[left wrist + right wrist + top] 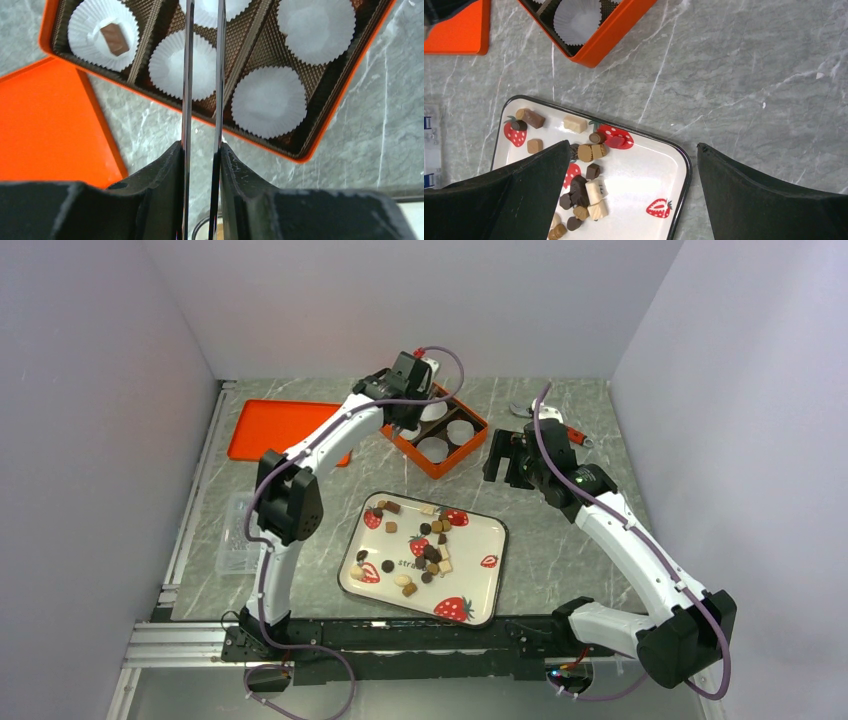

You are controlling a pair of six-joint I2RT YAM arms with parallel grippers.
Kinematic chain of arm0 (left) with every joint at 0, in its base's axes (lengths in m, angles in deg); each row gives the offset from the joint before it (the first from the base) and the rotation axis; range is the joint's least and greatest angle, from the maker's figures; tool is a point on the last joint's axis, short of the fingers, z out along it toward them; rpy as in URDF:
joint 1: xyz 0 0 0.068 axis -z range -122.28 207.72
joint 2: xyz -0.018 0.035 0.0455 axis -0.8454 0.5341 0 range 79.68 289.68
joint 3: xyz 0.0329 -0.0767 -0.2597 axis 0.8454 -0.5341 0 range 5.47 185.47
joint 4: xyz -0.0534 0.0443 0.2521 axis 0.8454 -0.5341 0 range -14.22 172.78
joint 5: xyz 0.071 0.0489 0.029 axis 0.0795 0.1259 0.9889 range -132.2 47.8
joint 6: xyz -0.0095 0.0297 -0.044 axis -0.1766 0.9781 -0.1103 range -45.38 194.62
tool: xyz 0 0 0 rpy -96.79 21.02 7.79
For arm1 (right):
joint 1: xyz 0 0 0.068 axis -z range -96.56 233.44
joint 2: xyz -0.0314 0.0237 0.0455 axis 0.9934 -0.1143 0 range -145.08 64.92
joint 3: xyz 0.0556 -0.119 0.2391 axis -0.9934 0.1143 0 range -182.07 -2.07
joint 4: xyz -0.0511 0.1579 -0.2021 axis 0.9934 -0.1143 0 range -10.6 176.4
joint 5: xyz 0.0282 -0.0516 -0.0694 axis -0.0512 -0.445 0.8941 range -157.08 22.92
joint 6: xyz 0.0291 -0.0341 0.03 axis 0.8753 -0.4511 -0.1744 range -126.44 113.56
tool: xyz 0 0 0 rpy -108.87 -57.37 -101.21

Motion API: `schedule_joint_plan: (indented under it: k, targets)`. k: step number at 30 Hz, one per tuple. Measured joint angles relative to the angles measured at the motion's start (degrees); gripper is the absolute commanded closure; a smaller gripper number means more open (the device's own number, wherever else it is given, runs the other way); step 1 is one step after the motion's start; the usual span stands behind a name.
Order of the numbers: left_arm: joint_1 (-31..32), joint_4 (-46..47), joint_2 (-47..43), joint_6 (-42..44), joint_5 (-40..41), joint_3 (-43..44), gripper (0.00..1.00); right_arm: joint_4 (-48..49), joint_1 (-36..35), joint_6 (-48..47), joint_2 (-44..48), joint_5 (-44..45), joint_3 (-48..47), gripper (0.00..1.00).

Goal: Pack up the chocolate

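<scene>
The left gripper (204, 10) hung over the orange rectangular box (611, 30) of white pleated paper cups (269, 102), its two thin blade fingers parallel with a narrow gap between them; their tips ran off the wrist view, so whether they pinched anything could not be told; one brown square chocolate piece (114, 39) lay in a corner cup; the rest of the chocolate (591, 152), dark, light brown and cream, lay scattered on the white strawberry-printed tray (639, 185) near the arms; the right gripper (632, 146) hovered above that tray's far corner, fingers spread wide, holding nothing; a flat orange lid (50, 125) lay beside the box on the grey marble table (749, 75).
</scene>
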Motion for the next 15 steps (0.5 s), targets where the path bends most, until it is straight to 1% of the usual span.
schedule_joint_plan:
  k: [9, 12, 15]
  targets:
    - [-0.4, 1.0, 6.5, 0.0, -0.8, 3.7, 0.66, 0.0, 0.0, 0.0, 0.0, 0.0, 0.0, 0.00]
    - [-0.7, 1.0, 7.0, -0.1, -0.9, 3.7, 0.64, 0.0, 0.0, 0.0, 0.0, 0.0, 0.0, 0.00]
    - [-1.0, 1.1, 6.9, 0.0, -1.2, 3.7, 0.58, 0.0, 0.0, 0.0, -0.3, 0.0, 0.0, 0.00]
